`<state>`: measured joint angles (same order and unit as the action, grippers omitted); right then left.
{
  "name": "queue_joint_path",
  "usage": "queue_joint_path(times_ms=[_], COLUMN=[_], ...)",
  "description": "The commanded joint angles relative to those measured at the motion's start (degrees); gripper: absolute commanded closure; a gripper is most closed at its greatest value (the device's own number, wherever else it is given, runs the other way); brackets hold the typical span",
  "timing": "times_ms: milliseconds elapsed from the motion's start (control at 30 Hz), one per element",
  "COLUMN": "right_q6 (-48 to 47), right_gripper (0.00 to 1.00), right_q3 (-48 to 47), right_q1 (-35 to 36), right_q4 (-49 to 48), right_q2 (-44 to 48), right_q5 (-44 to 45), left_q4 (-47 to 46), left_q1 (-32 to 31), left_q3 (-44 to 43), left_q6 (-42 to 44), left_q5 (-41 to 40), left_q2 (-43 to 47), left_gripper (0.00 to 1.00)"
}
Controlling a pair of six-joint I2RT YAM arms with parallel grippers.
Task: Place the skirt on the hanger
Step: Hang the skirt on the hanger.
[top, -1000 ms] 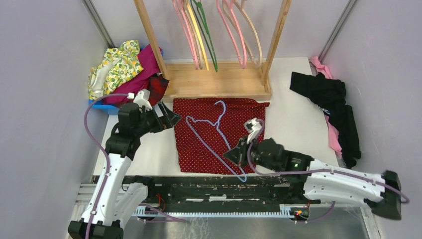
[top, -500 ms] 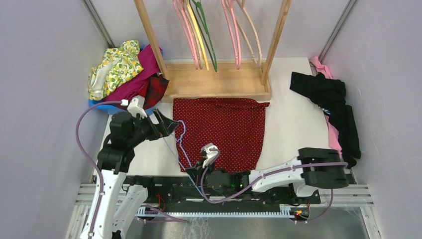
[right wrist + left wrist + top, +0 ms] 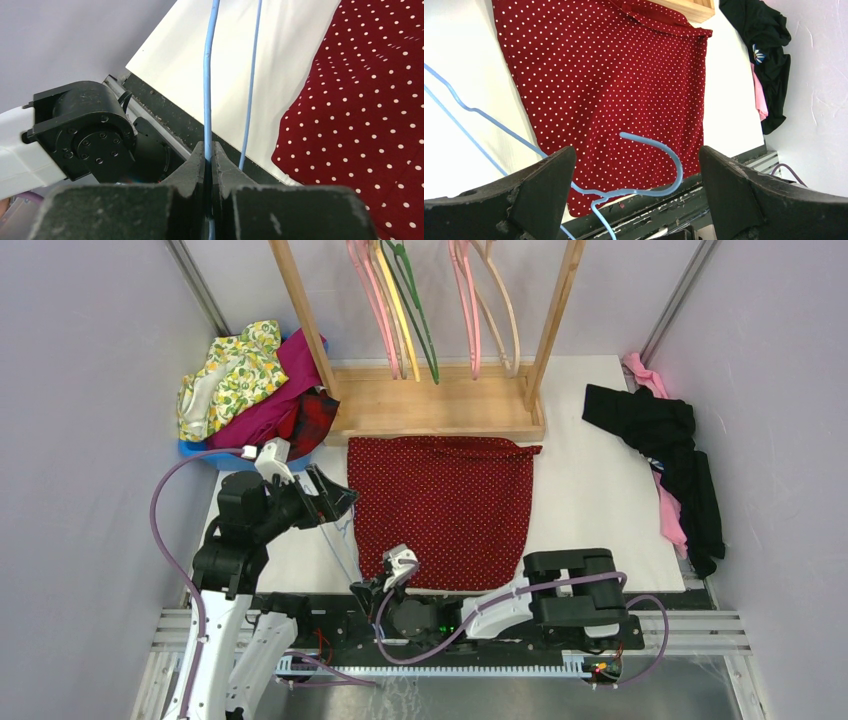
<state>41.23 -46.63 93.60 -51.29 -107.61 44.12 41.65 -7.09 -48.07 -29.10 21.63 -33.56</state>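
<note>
The skirt point(image 3: 445, 510) lies flat on the table point(image 3: 600, 490), just right of my right claw point(image 3: 209, 149) and spread out ahead of my left claw point(image 3: 636, 155). My right claw is pinched tight on the hanger point(image 3: 207, 90) wire. My left claw stands wide, gripping nothing — the hook shows between its fingers.

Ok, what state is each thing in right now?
skirt: spread flat on the table, off the hanger.
hanger: clamped by the right gripper, outside the skirt.
left gripper: open, holding nothing.
right gripper: shut on the hanger.
spare hangers: hanging on the wooden rack.
</note>
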Motion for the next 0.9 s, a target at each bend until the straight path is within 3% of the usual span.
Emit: queue_joint_path(times_ms=[0,600,867], right_q6=[-2.0,-0.1,-0.2], right_gripper=[0.99,0.99,0.99], right_q3=[-3.4,-5.1,-8.6], right_q1=[0.1,-7.2,-7.8], right_q4=[-5.7,-4.9,2.3], right_q2=[-1.6,-9.5,-9.6], right_q5=[2.9,0.3,4.9], left_q4=[-1.3,-2.6,-3.3], left_q1=[0.3,0.3,0.3], left_q3=[-1.1,-0.9,-0.1], left_q6=[-0.3,-0.2,-0.2], left_q5=[2.0,1.4,1.1], left_q2=[0.4,-0.9,-1.5], left_gripper=[0.01,0.01,0.01])
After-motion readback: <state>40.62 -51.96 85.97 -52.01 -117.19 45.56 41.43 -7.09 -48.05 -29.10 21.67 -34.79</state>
